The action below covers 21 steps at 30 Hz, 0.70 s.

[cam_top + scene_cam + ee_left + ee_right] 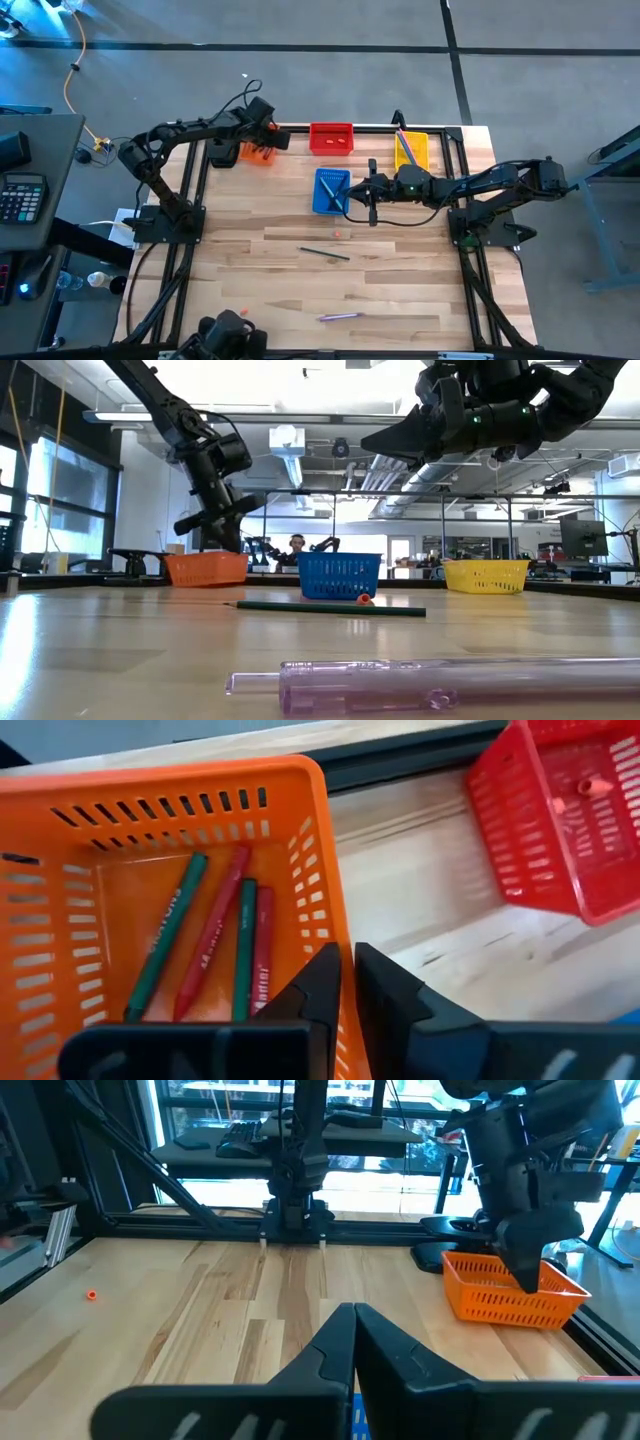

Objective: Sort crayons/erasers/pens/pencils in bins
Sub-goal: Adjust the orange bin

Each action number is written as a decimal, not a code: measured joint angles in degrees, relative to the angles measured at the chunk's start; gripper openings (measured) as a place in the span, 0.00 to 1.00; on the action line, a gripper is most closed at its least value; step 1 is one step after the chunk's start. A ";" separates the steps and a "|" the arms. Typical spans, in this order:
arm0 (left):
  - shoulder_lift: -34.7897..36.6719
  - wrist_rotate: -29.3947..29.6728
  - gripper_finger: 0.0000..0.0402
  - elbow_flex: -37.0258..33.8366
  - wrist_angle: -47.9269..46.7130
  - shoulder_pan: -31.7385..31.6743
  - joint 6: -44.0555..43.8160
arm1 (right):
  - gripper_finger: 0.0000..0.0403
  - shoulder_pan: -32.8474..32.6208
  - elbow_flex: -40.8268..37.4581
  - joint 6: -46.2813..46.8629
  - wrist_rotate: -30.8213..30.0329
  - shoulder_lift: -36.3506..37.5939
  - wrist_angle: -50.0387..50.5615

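My left gripper (268, 140) (347, 982) hangs shut over the orange bin's (254, 154) right wall, holding nothing. Inside that bin (60, 850) lie several crayons (215, 935), green and red. My right gripper (371, 190) (354, 1330) is shut and empty, level above the table beside the blue bin (331, 190), pointing toward the table's left. The red bin (331, 138) holds two pink erasers (590, 787). The yellow bin (411, 150) holds long sticks. On the table lie a dark pencil (325, 253), a small eraser (338, 234) and a purple pen (340, 316).
All four bins stand along the table's far side, with a black frame rail (300, 128) behind them. Another orange eraser (91, 1293) lies on the wood toward the near left. Bare wood (260, 280) stretches between the bins and the near edge. A person shows far behind the table (297, 545).
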State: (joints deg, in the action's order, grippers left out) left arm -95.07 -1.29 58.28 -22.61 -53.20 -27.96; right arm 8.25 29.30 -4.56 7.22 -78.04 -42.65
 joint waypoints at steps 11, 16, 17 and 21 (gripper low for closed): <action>0.00 0.67 0.05 -0.11 2.59 1.36 -0.57 | 0.00 0.00 0.00 0.00 0.00 0.00 0.02; 0.00 0.75 0.12 -0.11 2.86 1.57 -0.40 | 0.00 0.00 0.00 0.00 0.00 0.00 0.02; 0.00 0.83 0.14 -0.11 2.86 1.56 -0.40 | 0.00 0.00 0.00 0.00 0.00 0.00 0.02; 0.00 0.86 0.22 -0.11 2.86 1.56 0.07 | 0.00 0.00 0.00 0.00 0.00 0.00 0.02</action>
State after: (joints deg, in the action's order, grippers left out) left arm -95.07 -0.43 58.17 -19.75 -51.64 -27.89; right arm 8.25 29.30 -4.56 7.22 -78.04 -42.63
